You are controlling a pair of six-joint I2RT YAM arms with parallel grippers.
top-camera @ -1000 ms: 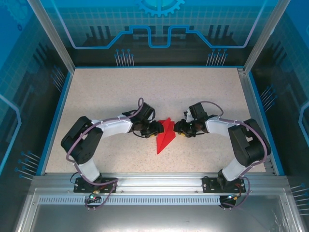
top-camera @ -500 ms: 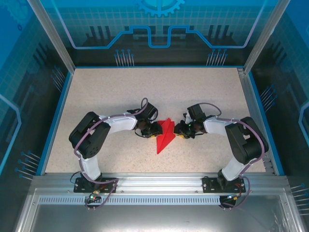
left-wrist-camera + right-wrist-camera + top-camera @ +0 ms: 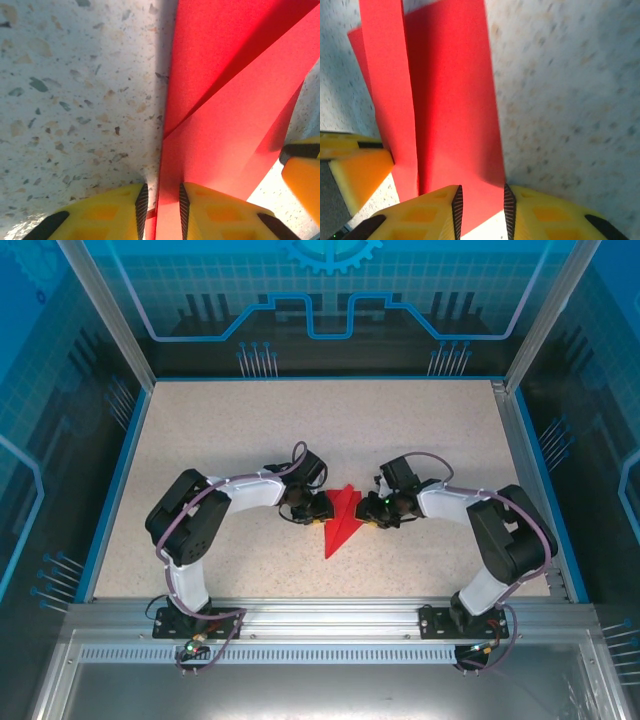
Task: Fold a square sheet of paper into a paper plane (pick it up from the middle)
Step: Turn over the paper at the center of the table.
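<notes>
Top external: paper plane on table

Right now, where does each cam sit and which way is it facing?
Top external: above and behind the bases, looking down at the speckled table; shows both arms, left hand, right hand.
Left wrist: on that wrist, facing along its yellow fingers at the red folded paper plane between them.
Right wrist: likewise; own yellow fingers straddle the plane's edge.
Shared: all three see the plane; each wrist view catches the opposite hand's finger.
</notes>
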